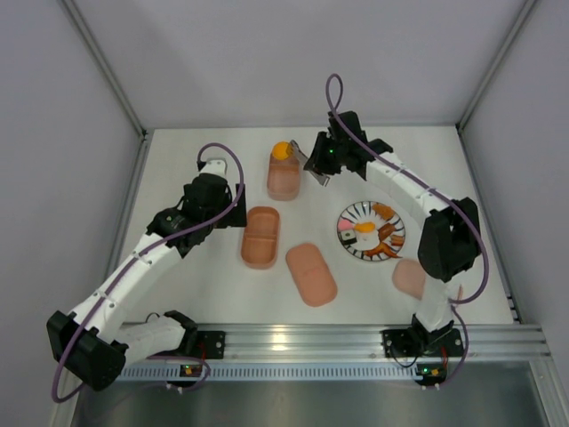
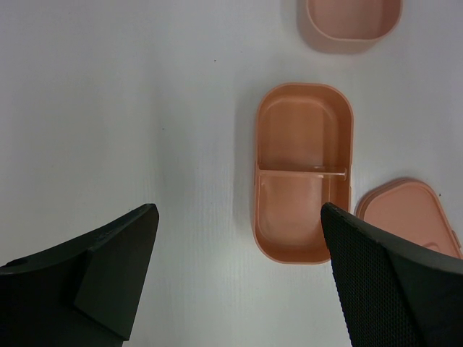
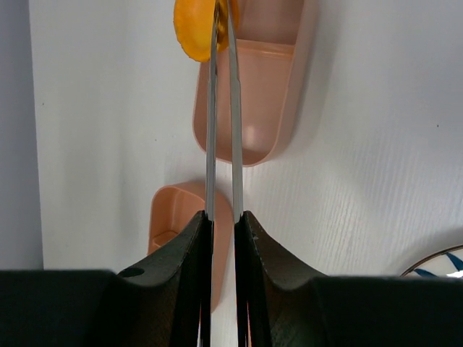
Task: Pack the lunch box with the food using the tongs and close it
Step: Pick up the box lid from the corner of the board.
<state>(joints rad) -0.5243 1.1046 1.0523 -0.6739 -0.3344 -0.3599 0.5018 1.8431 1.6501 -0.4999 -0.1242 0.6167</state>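
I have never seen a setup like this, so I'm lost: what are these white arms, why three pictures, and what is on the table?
Two robot arms are bolted at the table's near edge. The overhead picture shows the whole scene; the other two come from cameras on each arm's wrist, looking past its own tool.

The right tool is shut on slim metal tongs, which pinch an orange food piece over the far pink tray. The left tool is wide open, holding nothing, above a divided pink tray that is empty.

Also on the table: a pink lid, another pink piece partly behind the right arm, and a striped plate with more toy food.
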